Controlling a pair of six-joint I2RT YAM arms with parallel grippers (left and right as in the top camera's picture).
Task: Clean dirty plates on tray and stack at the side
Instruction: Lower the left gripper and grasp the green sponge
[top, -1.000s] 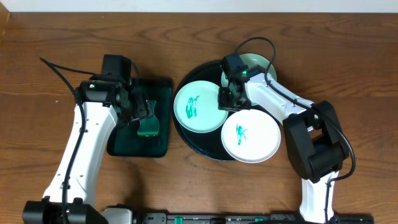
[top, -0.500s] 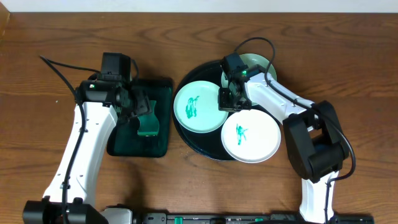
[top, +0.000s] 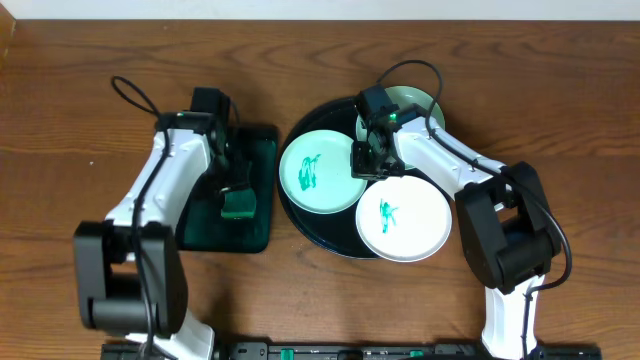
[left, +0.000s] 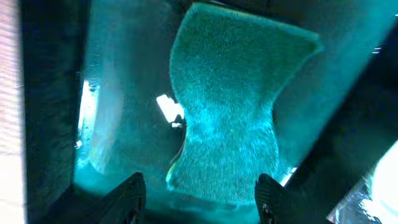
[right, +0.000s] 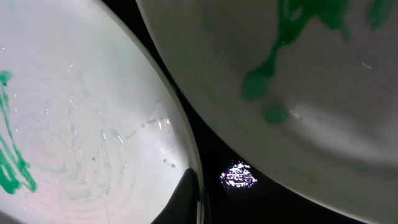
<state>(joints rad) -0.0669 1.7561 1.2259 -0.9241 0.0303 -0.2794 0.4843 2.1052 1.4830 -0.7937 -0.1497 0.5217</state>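
Plates (top: 318, 172): three, all lying on the black tray (top: 320, 232), well off to the right of the left gripper (left: 200, 198); none is stacked yet.
Left gripper: the jaws are apart but stand narrower than a second ago; it holds nothing so far.
Fingertips (left: 134, 196): one stands on each side of the sponge's near end, with no clamp visible yet.
Change noted: the left arm has swung into a new posture and the gripper has shifted over the sponge while its jaws draw in.
Sponge (left: 230, 112): green and lying flat, directly beneath the left gripper and reaching ahead of it.
Green tray (top: 205, 230): rectangular, under the sponge and the left gripper, just beside the black tray.
Right gripper (top: 365, 160): closed on the rim of a plate, unmoved over the last second, its tip down where the plates meet.
Plates beside right gripper: one on either side of it, both with teal smears.
Rear plate (top: 412, 98): beyond the right gripper, its middle hidden by the arm.
Tabletop (top: 580, 100): farthest out, bearing no plate.
Assessment: the sponge pick-up appears to be in hand; wiping and stacking are still to come.
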